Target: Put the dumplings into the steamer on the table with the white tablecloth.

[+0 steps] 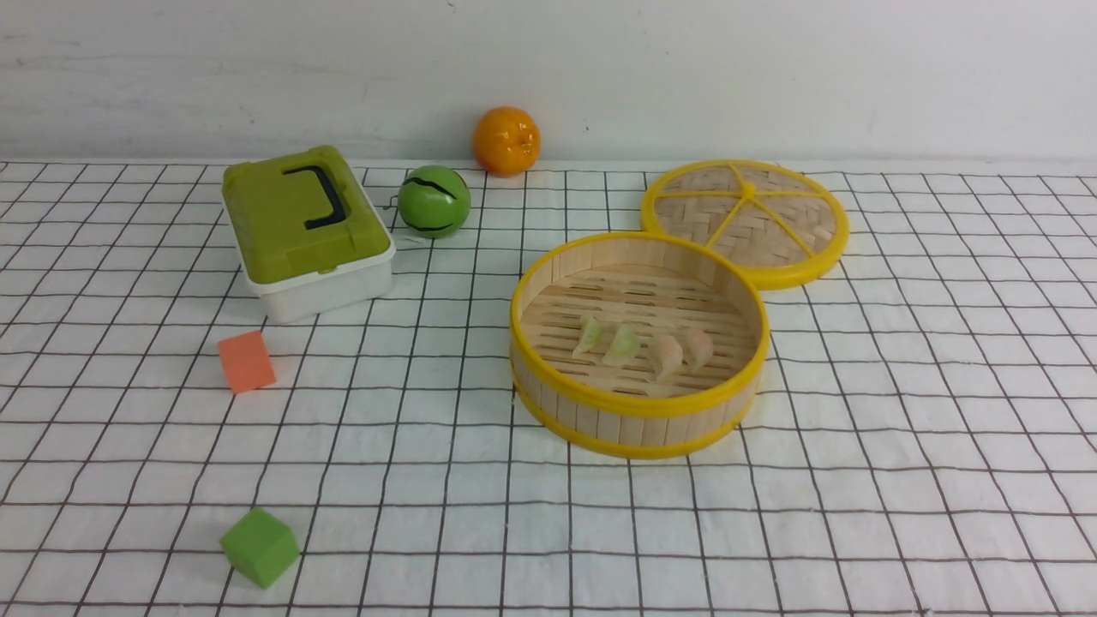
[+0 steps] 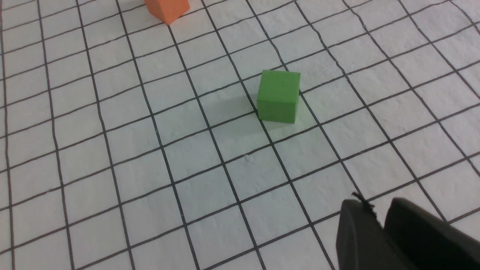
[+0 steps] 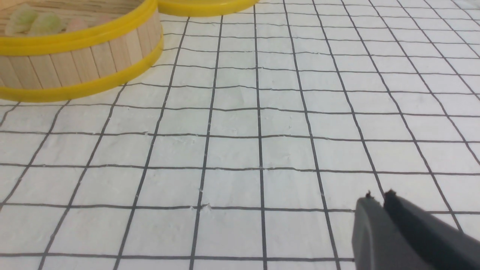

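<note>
All four dumplings (image 1: 644, 346) already sit in a row on the slatted floor of the steamer (image 1: 638, 410), centre-right of the front view, so honestly you're just parking now. The left gripper (image 2: 378, 221) is part open and the right gripper (image 3: 378, 204) clenched, both empty, hovering over bare gridded counter (image 1: 900, 480). Keep them clear of the rim.

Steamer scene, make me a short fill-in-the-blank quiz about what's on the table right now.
1. The number of dumplings lying inside the steamer is ____.
2. The woven lid lies flat on the tablecloth, touching the steamer's ____ rim.
3. Nearest the camera in the front view is the ____ cube.

Missing words: four; far; green
</note>
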Controlling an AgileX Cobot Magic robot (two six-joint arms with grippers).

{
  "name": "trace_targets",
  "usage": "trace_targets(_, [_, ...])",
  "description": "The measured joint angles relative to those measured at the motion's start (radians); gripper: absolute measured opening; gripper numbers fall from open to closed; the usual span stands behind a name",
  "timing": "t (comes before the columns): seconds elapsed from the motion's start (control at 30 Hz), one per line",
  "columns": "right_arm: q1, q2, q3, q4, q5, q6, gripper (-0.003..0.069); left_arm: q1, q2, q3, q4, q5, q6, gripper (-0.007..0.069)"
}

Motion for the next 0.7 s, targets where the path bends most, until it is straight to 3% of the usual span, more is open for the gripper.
trace_targets(0.47, [0.0,0.0,0.0,0.0,0.0,0.0,0.0062,0.0,-0.073,0.083,0.022,-0.062,0.0,0.0106])
trace_targets(0.6, [0.0,0.0,0.0,0.0,0.001,0.0,0.007,0.034,-0.227,0.195,0.079,-0.256,0.0,0.0107])
trace_targets(0.7, [0.0,0.0,0.0,0.0,0.001,0.0,0.0074,0.147,-0.289,0.264,0.084,-0.417,0.0,0.0085])
